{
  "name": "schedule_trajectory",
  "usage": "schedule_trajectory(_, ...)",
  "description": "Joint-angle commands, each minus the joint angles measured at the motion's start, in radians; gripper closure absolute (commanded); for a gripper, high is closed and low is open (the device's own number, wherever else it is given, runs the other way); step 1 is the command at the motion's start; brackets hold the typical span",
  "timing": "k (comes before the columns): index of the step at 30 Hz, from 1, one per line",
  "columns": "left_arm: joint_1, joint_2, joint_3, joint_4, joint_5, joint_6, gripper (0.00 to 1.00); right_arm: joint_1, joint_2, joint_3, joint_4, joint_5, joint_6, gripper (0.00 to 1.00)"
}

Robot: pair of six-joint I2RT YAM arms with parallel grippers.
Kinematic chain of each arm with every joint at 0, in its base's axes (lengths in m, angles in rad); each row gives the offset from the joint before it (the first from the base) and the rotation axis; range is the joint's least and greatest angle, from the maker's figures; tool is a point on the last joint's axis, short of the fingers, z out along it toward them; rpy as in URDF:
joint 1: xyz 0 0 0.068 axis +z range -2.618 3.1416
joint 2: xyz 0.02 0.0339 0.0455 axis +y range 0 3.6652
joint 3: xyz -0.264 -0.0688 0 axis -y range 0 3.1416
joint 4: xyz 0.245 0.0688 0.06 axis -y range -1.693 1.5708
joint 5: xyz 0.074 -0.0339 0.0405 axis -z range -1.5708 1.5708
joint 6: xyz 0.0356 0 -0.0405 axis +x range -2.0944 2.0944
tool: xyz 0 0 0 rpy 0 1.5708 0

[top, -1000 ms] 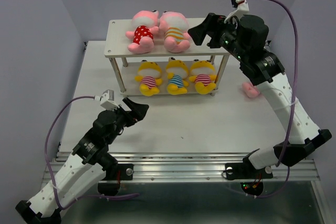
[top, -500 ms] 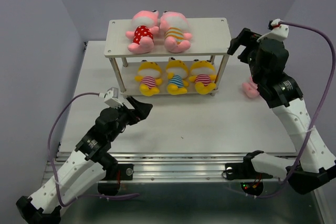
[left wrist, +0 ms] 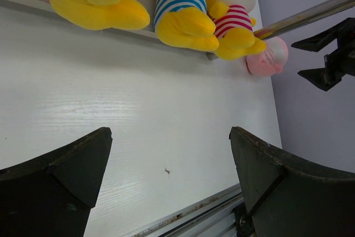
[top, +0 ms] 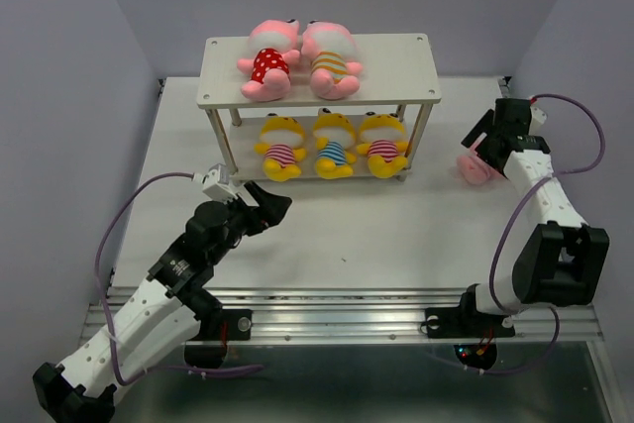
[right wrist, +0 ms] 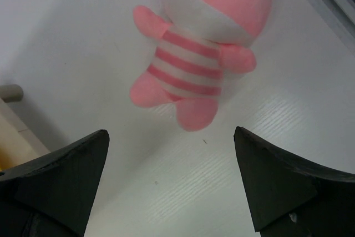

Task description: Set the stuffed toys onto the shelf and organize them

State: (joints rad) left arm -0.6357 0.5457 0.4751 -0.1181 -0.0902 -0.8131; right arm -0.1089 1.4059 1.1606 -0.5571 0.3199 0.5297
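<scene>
The shelf (top: 416,47) stands at the back of the table. Its top board holds two pink toys, one red-dotted (top: 265,61) and one striped (top: 332,58). Its lower board holds three yellow toys (top: 334,144) in striped shirts, also seen in the left wrist view (left wrist: 180,15). A third pink toy (top: 475,167) in a striped shirt lies on the table right of the shelf (right wrist: 202,54). My right gripper (top: 482,138) is open and empty just above it (right wrist: 172,137). My left gripper (top: 272,200) is open and empty over the table in front of the shelf (left wrist: 171,137).
The shelf's right front leg (top: 418,141) stands close to the left of the loose pink toy (left wrist: 266,59). The table's right edge and the purple wall (top: 584,66) are close behind the right gripper. A metal rail (top: 347,314) runs along the near edge.
My right arm swung away from the shelf's top right end, down and to the right, to the pink toy on the table. My left gripper edged slightly to the right.
</scene>
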Motion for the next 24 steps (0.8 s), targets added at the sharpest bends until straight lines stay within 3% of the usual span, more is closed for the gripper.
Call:
schedule_trajectory(1,-0.005,0.01,-0.006,0.044,0.004,0.025,0.01,-0.02,0.048,-0.001,0.029,-0.004,0.041,0.0)
schedule_trajectory(6,-0.004,0.026,-0.001,0.051,-0.009,0.026,0.01,-0.029,0.143,-0.018,0.06,0.024,0.058,0.09)
schedule_trajectory(16,-0.004,0.063,0.019,0.048,-0.019,0.045,0.01,-0.057,0.203,-0.111,0.108,0.05,0.096,0.1)
schedule_trajectory(20,-0.004,0.062,0.017,0.049,-0.02,0.045,0.01,-0.057,0.214,-0.122,0.158,0.059,0.085,0.29)
schedule_trajectory(21,-0.005,0.062,0.017,0.051,-0.019,0.043,0.01,-0.057,0.208,-0.124,0.16,0.071,0.084,0.45)
schedule_trajectory(24,-0.005,0.057,0.016,0.048,-0.019,0.043,0.01,-0.057,0.168,-0.127,0.166,0.096,0.069,0.62)
